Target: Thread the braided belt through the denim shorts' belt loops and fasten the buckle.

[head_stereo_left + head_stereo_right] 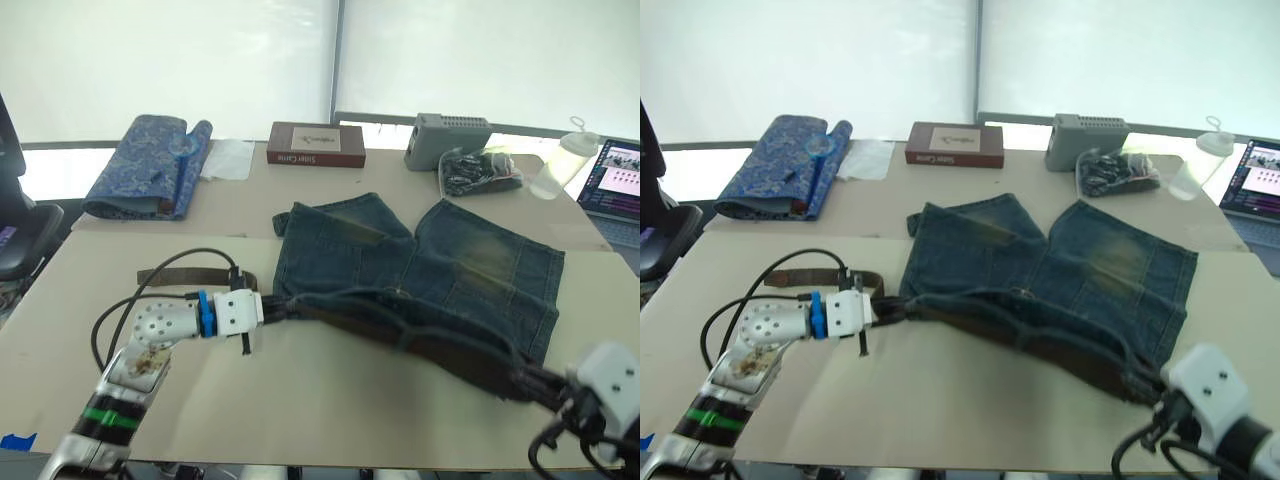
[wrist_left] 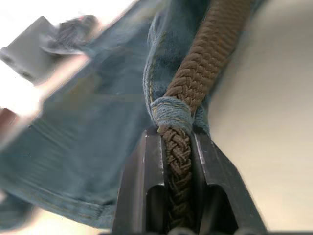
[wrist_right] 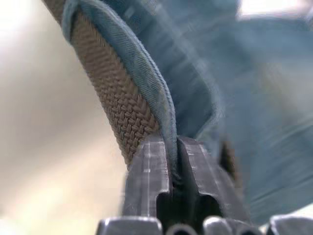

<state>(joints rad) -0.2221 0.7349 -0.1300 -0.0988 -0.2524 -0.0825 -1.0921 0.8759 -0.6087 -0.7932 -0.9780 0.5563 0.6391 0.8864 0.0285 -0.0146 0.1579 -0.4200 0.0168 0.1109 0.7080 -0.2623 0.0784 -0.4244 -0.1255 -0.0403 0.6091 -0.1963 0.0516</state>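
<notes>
Left wrist view shows us where trouble could start: our left claw (image 2: 178,147) is clamped on the braided belt (image 2: 205,68) right at the mouth of a belt loop (image 2: 171,112), and we judge that any pull along the strap could bunch that loop against our fingertips, drag the denim shorts (image 1: 440,270) across the table (image 1: 330,400), or let the weave slip out of the pinch. Both fingers are pressed against the braid from either side, with no gap showing, and the loop sits touching their tips just ahead. Our right claw (image 3: 173,161) is pressed together on a folded edge of the denim waistband, nearly fully closed, and the belt runs just beside its fingers, under that fold, seemingly not inside the pinch. If this hold lets go, we expect the waistband to sag and shift. From the head views, the shorts lie between our two claws, legs pointing away, the belt running along the waistband, its free tail (image 1: 185,276) trailing behind the left claw. We cannot make out the buckle.
</notes>
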